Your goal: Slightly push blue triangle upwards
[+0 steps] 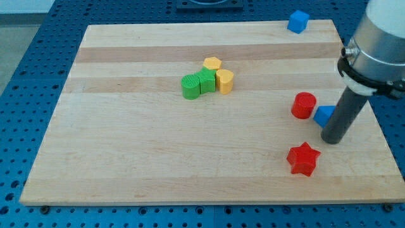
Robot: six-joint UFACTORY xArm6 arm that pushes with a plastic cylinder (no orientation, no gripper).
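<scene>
Blue perforated metal surrounds our pale wooden desk (126,158), which fills most of the view. We carry no end effector that opens or closes, only a dark rod; our tip (331,139) rests on the desk near its right edge, below the middle. The blue triangle (324,116) lies just above and left of the tip, partly hidden behind the rod and seemingly touching it. A red cylinder (304,105) sits just beside the triangle on its left. A red star (302,159) lies below and left of the tip, close to it, toward the bottom right corner. A blue cube (298,21) sits at the top edge near the top right corner. Near the centre, two green blocks (197,84) and two yellow blocks (219,75) huddle together, touching.
</scene>
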